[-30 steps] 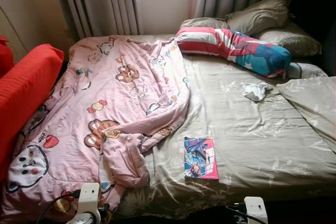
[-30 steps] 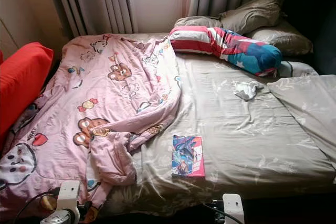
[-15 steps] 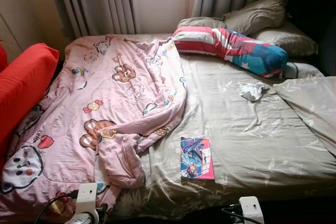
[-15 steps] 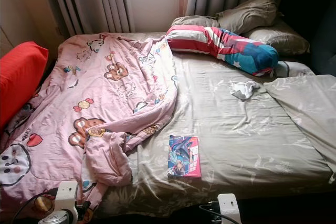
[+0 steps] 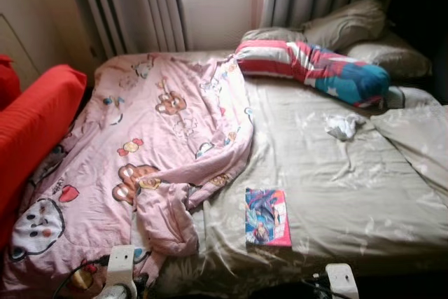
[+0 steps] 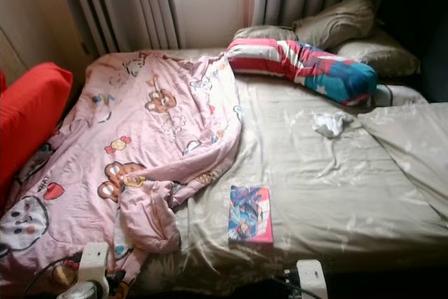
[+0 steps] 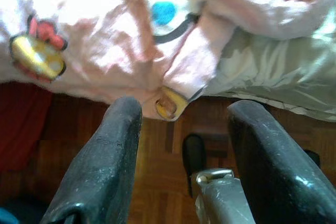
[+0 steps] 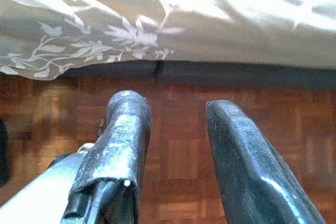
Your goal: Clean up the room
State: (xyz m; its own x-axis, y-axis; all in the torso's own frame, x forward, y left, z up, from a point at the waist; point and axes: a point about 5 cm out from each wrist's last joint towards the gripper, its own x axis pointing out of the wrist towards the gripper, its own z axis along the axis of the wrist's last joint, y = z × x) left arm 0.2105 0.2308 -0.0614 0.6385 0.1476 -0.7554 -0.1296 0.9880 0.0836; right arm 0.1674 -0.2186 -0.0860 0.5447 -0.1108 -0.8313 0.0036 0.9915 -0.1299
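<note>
A rumpled pink cartoon blanket [image 5: 154, 138] covers the left half of the bed, and its corner hangs over the front edge [image 7: 173, 72]. A colourful book [image 5: 267, 216] lies flat on the beige sheet [image 5: 329, 173] near the front. A crumpled white cloth [image 5: 343, 126] sits further back on the right. My left gripper [image 7: 184, 108] hangs open below the blanket's edge, over the wooden floor. My right gripper [image 8: 175, 103] is open too, low in front of the bed's side, with nothing between its fingers. Both wrists [image 5: 120, 264] show at the bottom of the eye views.
A striped red, white and blue bolster [image 5: 315, 68] and beige pillows [image 5: 343, 22] lie at the head. A folded beige duvet [image 5: 420, 138] lies at the right. A red cushion [image 5: 35, 124] stands left of the bed. Grey curtains [image 5: 140, 5] hang behind. Parquet floor [image 8: 173, 156] lies under the bed's edge.
The whole picture has shifted a little and is slightly blurred, so the camera has moved. Nothing on the bed has changed place, and both arms still hang low.
</note>
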